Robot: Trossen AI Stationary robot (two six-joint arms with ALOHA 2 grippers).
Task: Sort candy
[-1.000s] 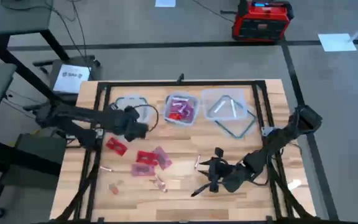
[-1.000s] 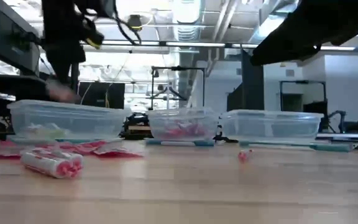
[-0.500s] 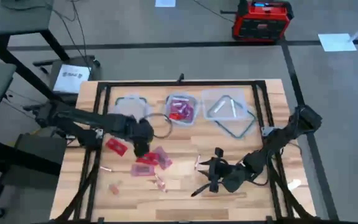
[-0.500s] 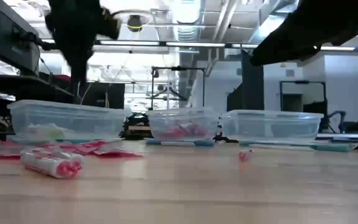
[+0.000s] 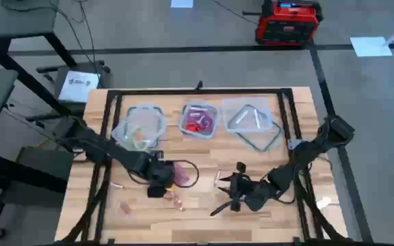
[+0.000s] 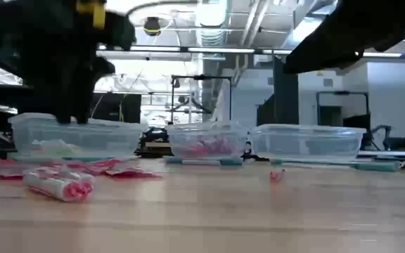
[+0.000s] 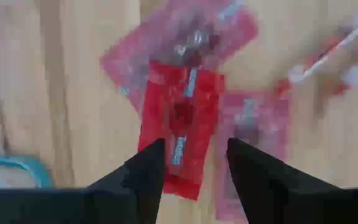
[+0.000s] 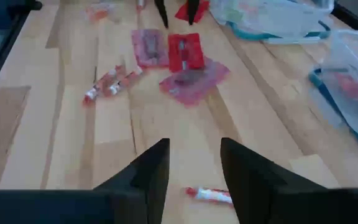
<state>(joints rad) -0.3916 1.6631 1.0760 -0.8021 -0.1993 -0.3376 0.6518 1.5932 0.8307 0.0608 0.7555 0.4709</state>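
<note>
- My left gripper is over the pile of candy on the near-left part of the wooden table, pointing down at it. Fingers are spread, nothing between them.
- Directly under the fingers in the left wrist view: a red wrapper, flat on the wood. One end shows in the gap between my two fingertips; I can't tell whether I'm touching it.
- A pink wrapper is under the red one's far end, and another pink wrapper is just beside it.
- A red-and-white stick candy lies near the pile in the same view, blurred.
- My right gripper hangs above the table's near-middle, well apart from the pile, facing it. Fingers are parted, empty.
- One small stick candy is on the wood close to my right fingertips, not touching them.
- From the right wrist I can see the same pile with the left arm's dark fingertips above it, plus a pair of stick candies beside the pile.
- Three clear tubs stand in a row along the far side: left tub has a few pale pieces, middle tub holds red and pink candy, right tub has two pale sticks.
- A loose lid lies flat, partly under the right tub's near edge.
- More loose pieces near the front-left edge, e.g. a small one.
</note>
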